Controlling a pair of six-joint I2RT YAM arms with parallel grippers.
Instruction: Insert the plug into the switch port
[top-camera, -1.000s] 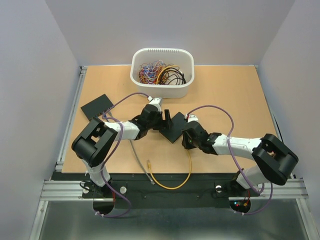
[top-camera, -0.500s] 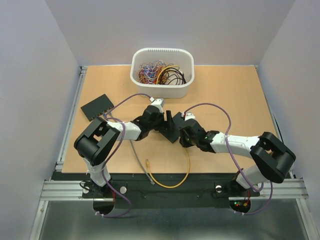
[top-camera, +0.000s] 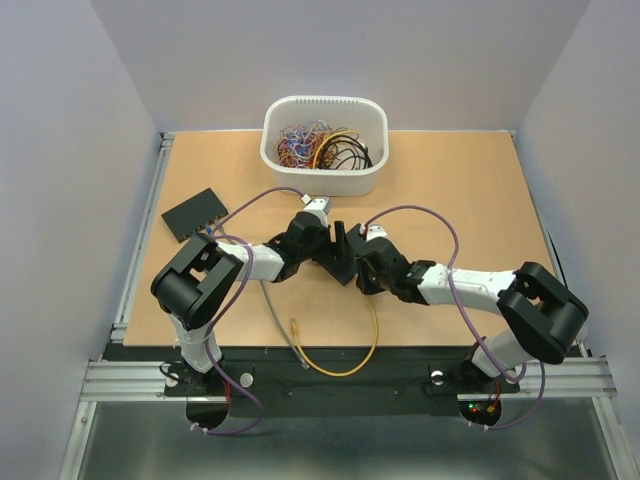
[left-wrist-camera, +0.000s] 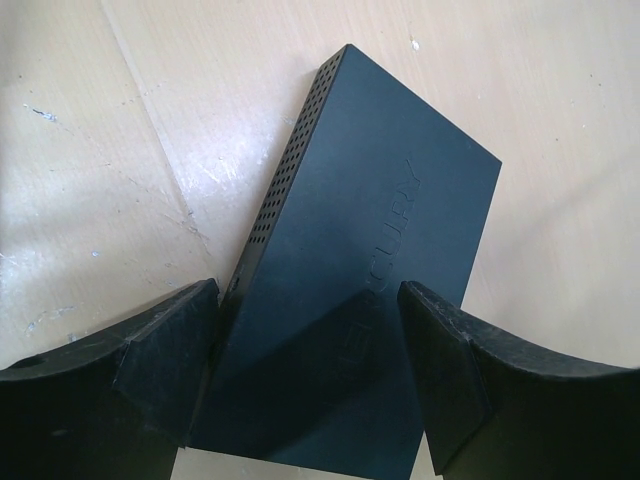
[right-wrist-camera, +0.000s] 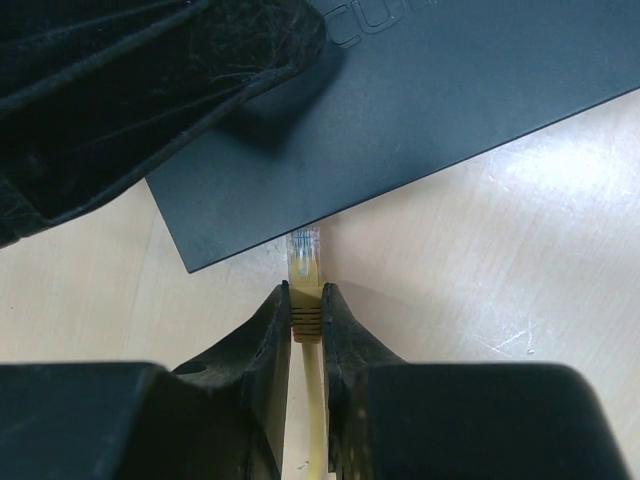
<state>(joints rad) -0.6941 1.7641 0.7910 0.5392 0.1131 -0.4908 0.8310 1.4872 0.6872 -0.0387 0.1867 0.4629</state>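
At the far edge of the wooden table (top-camera: 450, 190) you see a white plastic basket (top-camera: 324, 178) holding a tangle of coloured wires (top-camera: 318, 143) — orange, black, purple. Toward the far left lies a second flat black box (top-camera: 194, 213), well apart from the basket. Near the front edge — a grey cable (top-camera: 281, 328) trails across the wood.

Two arms with white link tubes and bulky matte black joint housings. A thin purple cable loops along each arm. The left tool (left-wrist-camera: 310, 375) and right tool (right-wrist-camera: 307, 310) have blunt black fingers.
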